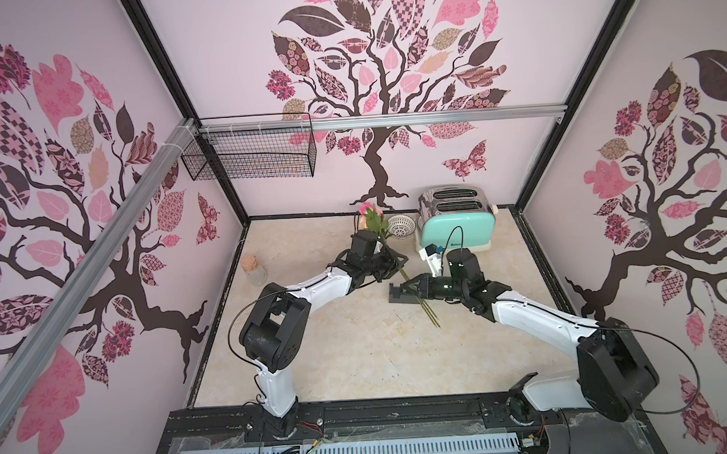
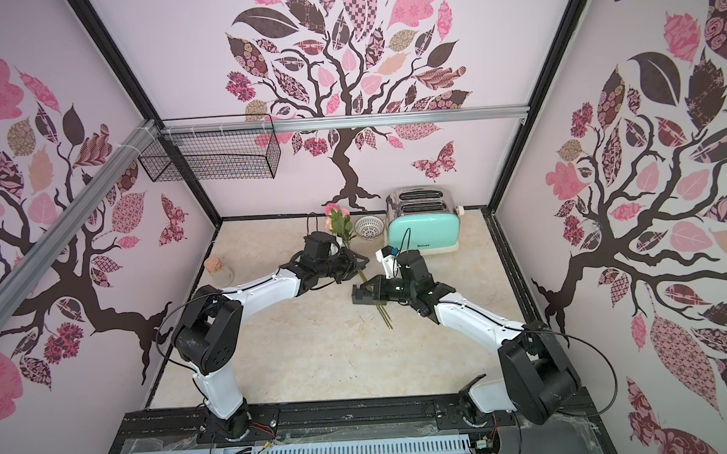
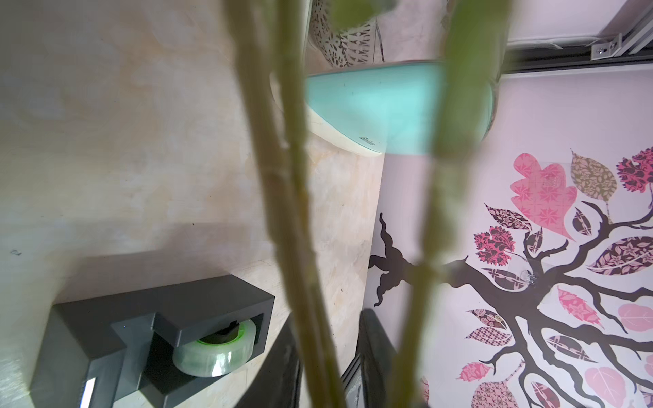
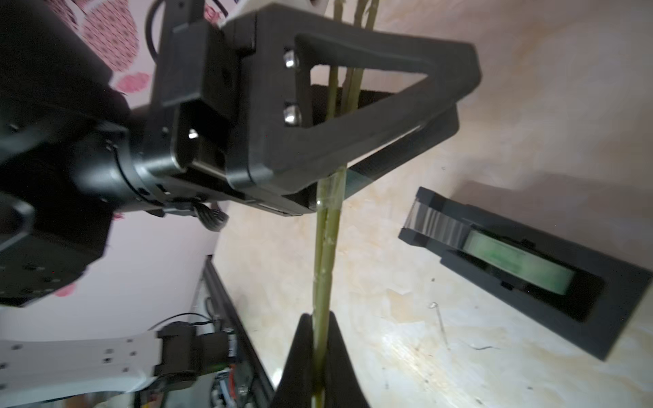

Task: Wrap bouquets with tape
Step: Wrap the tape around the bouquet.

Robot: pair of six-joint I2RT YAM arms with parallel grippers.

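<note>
Well, I count one bouquet (image 1: 371, 217), and it hangs tilted over the table (image 1: 358, 353), with its blooms toward the back wall and its stem ends low toward the front. From my right wrist I make out three thin green stems (image 4: 327, 247) lying side by side. In a top view I can count two blooms for sure, one pink and one peach.

My right gripper (image 4: 321, 328) is clamped tight on those stems, low on the stalks, with both fingers pressed against them. My left gripper (image 4: 459, 106) sits higher up the same stems, which pass between its two fingers. There is a clear gap between those fingers, and I cannot tell whether they pinch the stems or merely stand around them. Between my two grippers, what looks like one band of clear tape (image 4: 330, 190) goes round the stems.

There is one black tape dispenser (image 4: 530, 272) lying on the table just beside the stems and near my right gripper. It has one roll (image 3: 215, 356) of clear tape in it.

Farther off I count one mint toaster (image 1: 457, 229) with two slots, one white lattice bowl (image 1: 401, 226) and one cork-stoppered jar (image 1: 254, 270). One wire basket (image 1: 251, 157) hangs on the wall rail.
</note>
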